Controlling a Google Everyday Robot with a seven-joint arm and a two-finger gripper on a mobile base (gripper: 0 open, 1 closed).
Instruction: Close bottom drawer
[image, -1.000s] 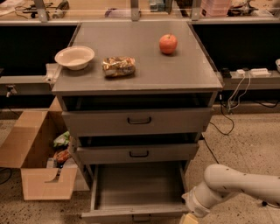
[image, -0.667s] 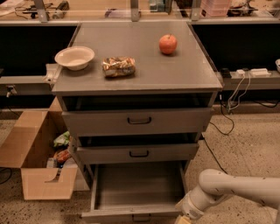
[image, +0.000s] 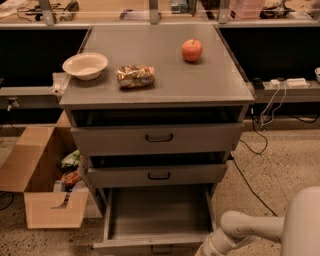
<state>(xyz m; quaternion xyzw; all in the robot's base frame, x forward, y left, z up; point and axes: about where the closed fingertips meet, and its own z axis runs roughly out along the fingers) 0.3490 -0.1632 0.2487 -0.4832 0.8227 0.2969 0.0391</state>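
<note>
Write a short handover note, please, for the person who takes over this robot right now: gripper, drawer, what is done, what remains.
Gripper: low at the picture's bottom edge, beside the right front corner of the bottom drawer; mostly cut off there.
Bottom drawer: pulled far out of the cabinet, front panel toward the camera.
Done: nothing on the drawer yet; it is open.
Left: press the front panel until the drawer sits flush.

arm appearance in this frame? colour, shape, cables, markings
Arm: off-white, smooth rounded tubular links, a bulky shell at the frame's corner, ribbed wrist. No cables or markings visible. Gripper is cut off below the frame, by the bottom drawer front corner.
</note>
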